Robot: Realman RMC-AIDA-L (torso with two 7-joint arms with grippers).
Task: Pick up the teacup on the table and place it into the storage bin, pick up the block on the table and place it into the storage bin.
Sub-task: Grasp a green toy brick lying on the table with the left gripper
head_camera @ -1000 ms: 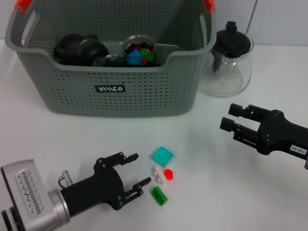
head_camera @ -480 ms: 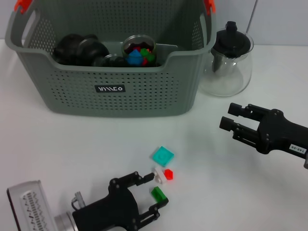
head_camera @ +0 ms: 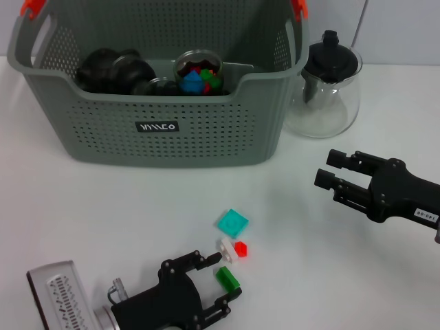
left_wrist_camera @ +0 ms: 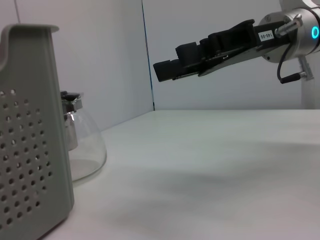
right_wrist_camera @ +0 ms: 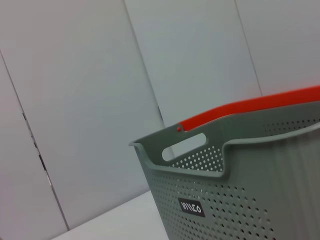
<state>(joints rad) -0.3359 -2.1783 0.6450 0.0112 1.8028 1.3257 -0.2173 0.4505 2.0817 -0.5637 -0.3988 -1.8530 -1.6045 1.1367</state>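
The grey storage bin [head_camera: 158, 130] stands at the back of the table; its corner [left_wrist_camera: 30, 130] and wall [right_wrist_camera: 240, 175] show in the wrist views. Inside it lie black round things [head_camera: 113, 69] and a clear glass cup [head_camera: 198, 71] holding coloured pieces; I cannot tell which is the teacup. A green block [head_camera: 227, 280] lies near the front edge. My left gripper [head_camera: 223, 275] is low over the table and open, one finger on each side of the green block. My right gripper [head_camera: 331, 169] hangs open above the table at the right, also visible from the left wrist [left_wrist_camera: 167, 67].
Just behind the green block lie a teal square tile [head_camera: 232, 222], a white block [head_camera: 227, 248] and a red block [head_camera: 240, 248]. A clear glass teapot with a black lid [head_camera: 324, 86] stands right of the bin, and shows in the left wrist view [left_wrist_camera: 82, 150].
My left gripper has slid to the right along the front edge, and its open fingers now straddle the green block. The right arm and the blocks have not moved.
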